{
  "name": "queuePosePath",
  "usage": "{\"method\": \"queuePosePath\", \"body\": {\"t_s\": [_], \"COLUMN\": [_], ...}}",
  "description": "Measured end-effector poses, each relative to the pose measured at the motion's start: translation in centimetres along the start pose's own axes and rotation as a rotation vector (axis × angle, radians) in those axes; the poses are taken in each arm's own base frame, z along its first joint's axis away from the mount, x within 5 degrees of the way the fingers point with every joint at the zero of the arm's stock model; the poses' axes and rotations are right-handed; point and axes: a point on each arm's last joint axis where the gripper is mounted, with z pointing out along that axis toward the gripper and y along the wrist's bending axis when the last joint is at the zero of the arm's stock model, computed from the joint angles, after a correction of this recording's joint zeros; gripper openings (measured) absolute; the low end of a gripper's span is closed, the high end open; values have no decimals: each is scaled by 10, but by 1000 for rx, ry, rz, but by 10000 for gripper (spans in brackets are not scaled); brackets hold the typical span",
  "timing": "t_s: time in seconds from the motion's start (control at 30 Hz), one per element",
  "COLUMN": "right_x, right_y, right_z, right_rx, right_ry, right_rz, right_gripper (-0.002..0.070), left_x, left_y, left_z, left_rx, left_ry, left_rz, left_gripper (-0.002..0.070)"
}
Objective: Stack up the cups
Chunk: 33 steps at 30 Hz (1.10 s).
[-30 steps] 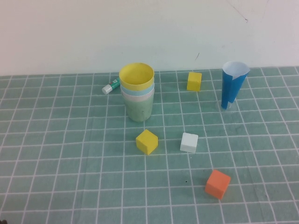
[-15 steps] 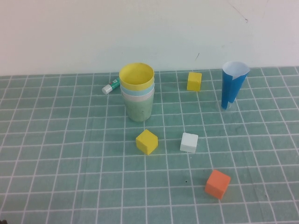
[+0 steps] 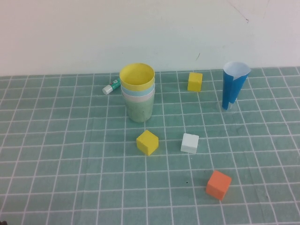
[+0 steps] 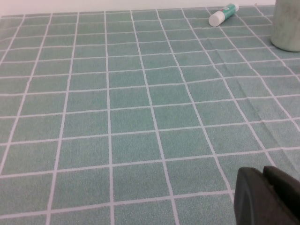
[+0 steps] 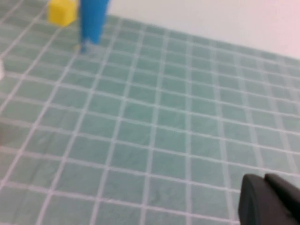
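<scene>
The near left of the mat [image 3: 56, 178] lies open. The cups [image 3: 138, 93] stand nested mid-back, a glue stick [image 3: 111, 87] just behind. Yellow cube [image 3: 147, 142], white cube [image 3: 190, 143] and orange cube [image 3: 218, 184] dot the middle; a cone [image 3: 233, 84] and another yellow block [image 3: 195, 81] crowd the far right.

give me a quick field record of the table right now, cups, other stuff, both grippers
cups: nested in one upright stack, yellow on top, pale green outermost at the bottom
stack place: far centre of the mat
tube: lying beside the stack, on its far left
cone: blue-and-white, standing far right
cubes: yellow far, yellow near the stack, white, orange nearest
left gripper: shut, empty, over bare mat
right gripper: shut, empty, over bare mat
</scene>
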Motion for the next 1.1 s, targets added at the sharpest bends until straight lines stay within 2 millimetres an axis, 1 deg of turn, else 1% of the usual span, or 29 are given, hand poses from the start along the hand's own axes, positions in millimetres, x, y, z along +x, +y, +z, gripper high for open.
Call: {"method": "queuePosePath", "body": {"t_s": [0.1,0.17,0.33,0.43,0.67,0.73,0.93,1.1], "right_x": [2,6,23,33,65,71,69,69], "right_y": [-2,-2,2,4,11,12,12,13], "right_z": [-8,-10,4,13,32,35,37,38], "right_rx": [73,96,94,91,65,61,72,59], "right_ry": [-50,-73,-48,-46,35,48,-7,-18], "right_rz": [-5,-42,-90,-92,-90,-90,-91,-59], "right_gripper": [-1,-1,-1,-1,-1,-1,-1,-1], "left_x": [0,0,0,0,0,0,0,0], "left_y": [0,0,0,0,0,0,0,0], "left_z": [0,0,0,0,0,0,0,0], "left_rx": [0,0,0,0,0,0,0,0], "left_ry": [0,0,0,0,0,0,2,2], "left_rz": [0,0,0,0,0,0,0,0], "left_gripper": [-1,-1,-1,-1,-1,-1,-1,-1]}}
